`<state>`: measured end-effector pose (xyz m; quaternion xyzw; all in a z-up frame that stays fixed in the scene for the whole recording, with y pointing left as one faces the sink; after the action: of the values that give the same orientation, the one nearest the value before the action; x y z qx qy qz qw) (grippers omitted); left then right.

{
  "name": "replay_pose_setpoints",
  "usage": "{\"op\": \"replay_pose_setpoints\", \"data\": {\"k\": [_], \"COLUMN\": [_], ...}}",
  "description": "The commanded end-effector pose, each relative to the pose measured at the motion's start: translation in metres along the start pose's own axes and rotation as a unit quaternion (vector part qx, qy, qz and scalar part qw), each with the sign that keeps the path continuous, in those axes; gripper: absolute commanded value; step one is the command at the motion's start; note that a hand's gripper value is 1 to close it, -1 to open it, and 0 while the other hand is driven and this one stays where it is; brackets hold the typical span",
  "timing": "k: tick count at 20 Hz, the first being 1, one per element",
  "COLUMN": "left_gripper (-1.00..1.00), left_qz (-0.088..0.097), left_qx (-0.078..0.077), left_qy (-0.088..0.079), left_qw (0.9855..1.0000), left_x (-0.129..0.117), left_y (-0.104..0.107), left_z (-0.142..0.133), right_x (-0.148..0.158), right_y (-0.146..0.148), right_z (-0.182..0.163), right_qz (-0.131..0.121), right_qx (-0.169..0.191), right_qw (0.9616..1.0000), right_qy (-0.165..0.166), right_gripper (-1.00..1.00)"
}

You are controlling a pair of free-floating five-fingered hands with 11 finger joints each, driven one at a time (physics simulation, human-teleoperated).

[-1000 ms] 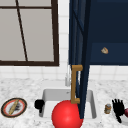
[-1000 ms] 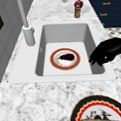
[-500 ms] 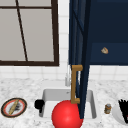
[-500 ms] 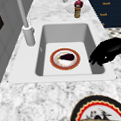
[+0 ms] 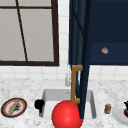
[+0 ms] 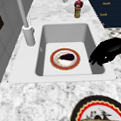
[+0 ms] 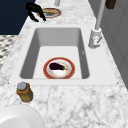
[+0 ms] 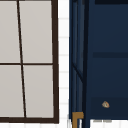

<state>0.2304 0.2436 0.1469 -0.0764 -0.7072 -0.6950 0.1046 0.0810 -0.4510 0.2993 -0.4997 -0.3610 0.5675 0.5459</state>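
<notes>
- My left robot hand (image 5: 39,104) hangs over the sink's (image 6: 45,29) front-left rim, fingers loosely curled downward and holding nothing; the left side view (image 6: 106,53) shows it at the near-side rim.
- Nearest to it, a red-rimmed plate (image 6: 65,59) lies flat on the sink floor with a dark eggplant (image 6: 66,56) on it.
- A patterned plate (image 5: 14,107) sits on the tabletop (image 6: 35,102) to the left of the sink.
- A small jar (image 7: 24,92) stands on the tabletop to the right, beside a white plate (image 7: 17,117).
- The faucet (image 6: 28,32) rises behind the sink.
- A navy cabinet door (image 5: 80,57) with a brass handle (image 5: 74,83) stands open above.
</notes>
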Motion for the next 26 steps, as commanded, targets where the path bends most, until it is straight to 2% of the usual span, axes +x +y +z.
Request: {"op": "replay_pose_setpoints", "data": {"k": [1,8,13,16,20,26], "left_gripper": [0.0,0.0,0.0,0.0,0.0,0.0], "left_qz": [0.0,0.0,0.0,0.0,0.0,0.0], "left_qx": [0.0,0.0,0.0,0.0,0.0,0.0], "left_qy": [0.0,0.0,0.0,0.0,0.0,0.0], "left_qw": [1.0,1.0,1.0,1.0,1.0,1.0], "left_x": [0.0,0.0,0.0,0.0,0.0,0.0], "left_y": [0.0,0.0,0.0,0.0,0.0,0.0], "left_z": [0.0,0.0,0.0,0.0,0.0,0.0], "right_x": [-0.006,-0.014,-0.017,-0.018,-0.025,-0.033], "right_y": [0.01,0.026,0.04,0.047,0.046,0.047], "right_z": [-0.01,-0.042,-0.055,-0.059,-0.074,-0.093], "right_qz": [0.009,0.008,0.011,0.014,0.001,-0.003], "right_qx": [0.027,0.051,0.073,0.076,0.084,0.106], "right_qw": [0.9991,0.9979,0.9953,0.9933,0.9914,0.9859], "right_qy": [-0.031,-0.039,-0.062,-0.085,-0.1,-0.13], "right_gripper": [-1.0,-1.0,-1.0,-1.0,-1.0,-1.0]}}
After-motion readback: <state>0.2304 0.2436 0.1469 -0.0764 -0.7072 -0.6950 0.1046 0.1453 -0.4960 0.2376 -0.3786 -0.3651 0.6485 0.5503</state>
